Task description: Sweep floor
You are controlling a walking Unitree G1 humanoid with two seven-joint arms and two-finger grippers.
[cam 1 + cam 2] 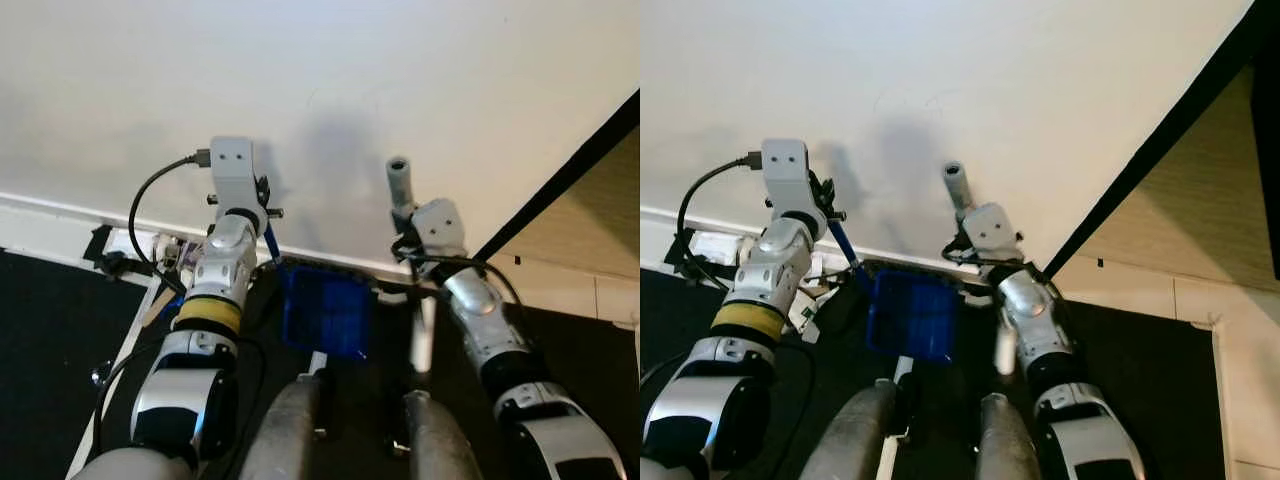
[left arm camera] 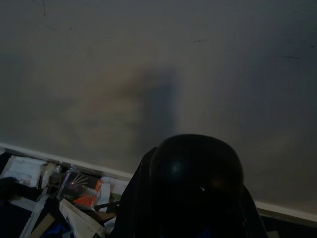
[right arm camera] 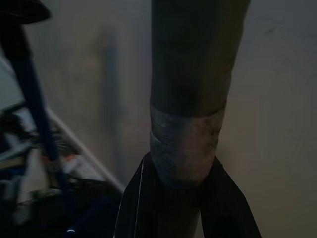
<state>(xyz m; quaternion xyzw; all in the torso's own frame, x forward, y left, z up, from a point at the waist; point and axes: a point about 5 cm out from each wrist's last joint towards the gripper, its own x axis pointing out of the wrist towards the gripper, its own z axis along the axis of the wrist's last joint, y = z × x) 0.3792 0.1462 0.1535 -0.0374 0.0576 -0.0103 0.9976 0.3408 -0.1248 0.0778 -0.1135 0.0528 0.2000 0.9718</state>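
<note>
I face a white wall [image 1: 320,90] at close range. A blue dustpan [image 1: 325,310] stands on the dark floor against the baseboard, straight ahead of my legs. Its thin blue handle [image 1: 840,240] rises to my left gripper [image 1: 262,198], which is shut on it; the handle's black knob [image 2: 198,173] sits between the fingers in the left wrist view. My right gripper [image 1: 405,235] is shut on a grey broom handle [image 1: 399,185], whose top sticks up above the gripper. In the right wrist view, the black fingers [image 3: 133,203] clamp the broom handle [image 3: 190,99]. The broom's head is hidden.
Paper scraps and small packets [image 1: 165,250] lie on the floor along the white baseboard [image 1: 50,208] to the left of the dustpan, beside a black cable. A beige tiled surface [image 1: 1200,230] with a dark edge closes off the right side.
</note>
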